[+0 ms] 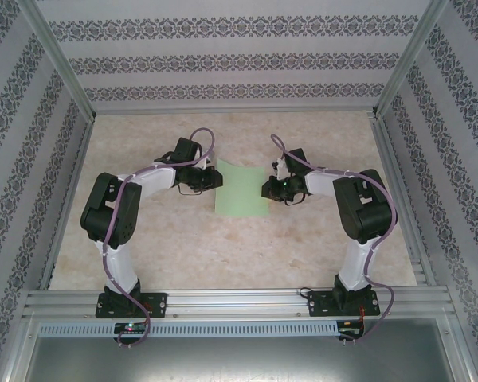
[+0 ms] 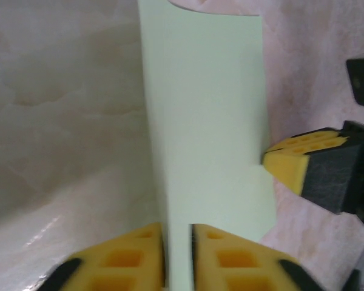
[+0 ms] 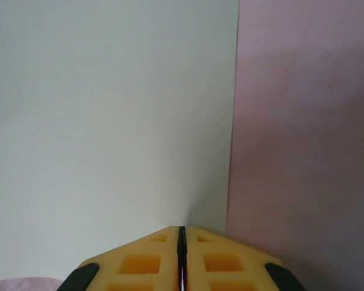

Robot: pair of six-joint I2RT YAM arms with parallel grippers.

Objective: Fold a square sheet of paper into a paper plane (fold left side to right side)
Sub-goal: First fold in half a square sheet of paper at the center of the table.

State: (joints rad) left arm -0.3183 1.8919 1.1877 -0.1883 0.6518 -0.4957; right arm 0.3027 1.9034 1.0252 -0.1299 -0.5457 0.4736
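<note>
The square sheet of paper (image 1: pixel 240 191) lies between the two tools on the bench (image 1: pixel 143 143), and it looks like one single layer. I see no crease on it and no pointed shape, so I judge that the task is near its beginning: the fold of the left side over to the right side is not yet made, and all later folds for the plane are left to do.

The left tool (image 1: pixel 213 179) is at the left edge of the sheet. In its wrist view its yellow fingers (image 2: pixel 130 257) stand a little apart, and the edge of the paper passes through the gap between them, so the hold looks loose and not pressed. The sheet runs straight ahead of this tool, and its near part seems raised from the bench.

The right tool (image 1: pixel 265 189) is at the opposite edge. Its fingers (image 3: pixel 142 260) are clenched, with only a thin dark line between them, and the paper reaches up to their tips, so it seems to press down on the sheet near that edge
</note>
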